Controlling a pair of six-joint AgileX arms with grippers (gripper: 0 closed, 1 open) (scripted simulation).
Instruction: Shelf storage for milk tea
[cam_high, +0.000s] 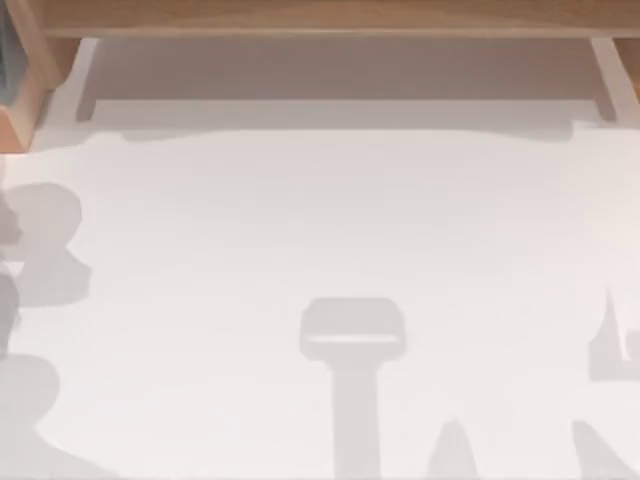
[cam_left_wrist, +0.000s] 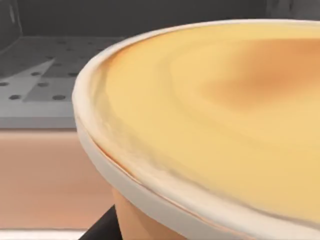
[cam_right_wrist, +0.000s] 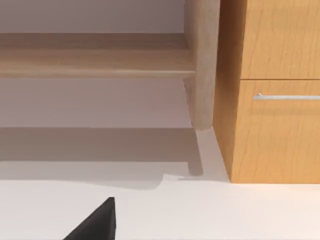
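The milk tea (cam_left_wrist: 210, 125) sits very close in the left wrist view: a tan-orange rounded top with a pale grey-white rim and an orange body below. It rests in my left gripper (cam_left_wrist: 100, 227), which shows as a dark edge under it. Behind the cup is a grey perforated surface. The shelf (cam_high: 320, 15) runs along the far edge of the table, a long light-brown board on pale upright supports (cam_high: 605, 75). In the right wrist view the shelf board (cam_right_wrist: 95, 62) and one upright (cam_right_wrist: 202, 65) lie ahead of my right gripper (cam_right_wrist: 95, 222), which hangs low over the white table.
An orange-brown wooden cabinet (cam_right_wrist: 275, 125) with a metal drawer handle (cam_right_wrist: 285, 96) stands right beside the shelf's upright. Another wooden block (cam_high: 20, 110) sits at the table's far left corner. Arm shadows fall on the white table (cam_high: 320, 230).
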